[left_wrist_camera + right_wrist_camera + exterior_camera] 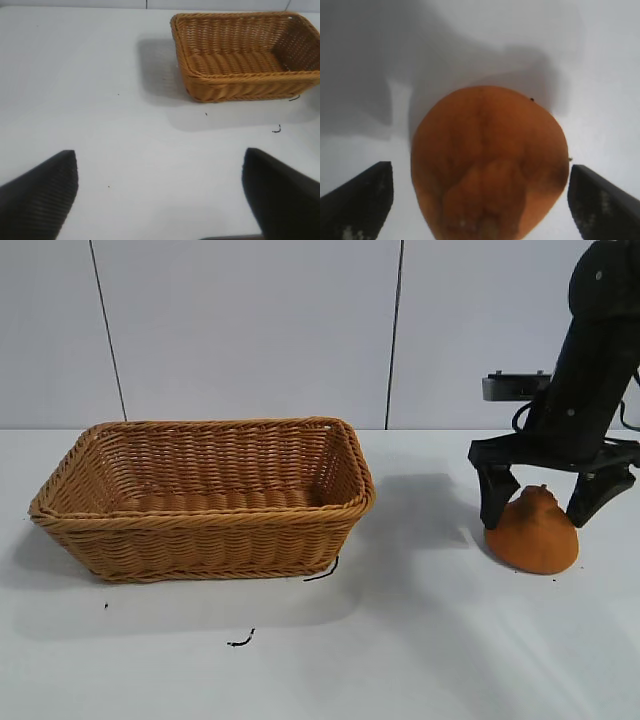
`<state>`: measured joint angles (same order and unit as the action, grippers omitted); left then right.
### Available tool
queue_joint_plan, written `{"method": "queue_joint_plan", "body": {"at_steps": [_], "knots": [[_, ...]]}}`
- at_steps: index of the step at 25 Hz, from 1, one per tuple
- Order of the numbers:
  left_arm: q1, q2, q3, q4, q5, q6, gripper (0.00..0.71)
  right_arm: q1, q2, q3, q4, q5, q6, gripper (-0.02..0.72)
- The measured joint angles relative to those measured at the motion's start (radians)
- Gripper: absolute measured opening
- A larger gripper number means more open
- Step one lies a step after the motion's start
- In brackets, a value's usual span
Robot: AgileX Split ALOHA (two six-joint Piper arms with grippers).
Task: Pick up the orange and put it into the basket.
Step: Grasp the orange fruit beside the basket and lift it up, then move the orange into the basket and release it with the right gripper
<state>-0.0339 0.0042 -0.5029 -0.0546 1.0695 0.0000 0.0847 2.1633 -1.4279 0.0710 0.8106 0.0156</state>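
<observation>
Orange-brown and rough, the orange (533,535) sits on the table (400,640) well apart from the basket (205,498), directly beneath my right pincer (543,502). That pincer is spread wide, one finger on each side of the fruit, its bulging neck pointing up between them. My right wrist view shows a clear gap on the left flank only, which the outside view hides. My left pincer (160,195), also wide, hangs over bare table, farther off.
</observation>
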Motion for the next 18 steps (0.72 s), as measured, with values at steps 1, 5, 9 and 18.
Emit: {"method": "queue_joint_plan", "body": {"at_steps": [1,5,9,18], "knots": [[0.0,0.0,0.0,0.0,0.0,0.0,0.639,0.0,0.0,-0.001,0.0,0.002,0.0,0.454],[0.0,0.0,0.0,0.0,0.0,0.0,0.639,0.0,-0.024,-0.007,0.002,0.03,0.001,0.097],[0.0,0.0,0.0,0.0,0.0,0.0,0.639,0.0,-0.078,-0.006,0.002,0.049,-0.003,0.097],[0.0,0.0,0.0,0.0,0.0,0.0,0.639,0.0,-0.211,-0.179,0.005,0.167,-0.006,0.097]]}}
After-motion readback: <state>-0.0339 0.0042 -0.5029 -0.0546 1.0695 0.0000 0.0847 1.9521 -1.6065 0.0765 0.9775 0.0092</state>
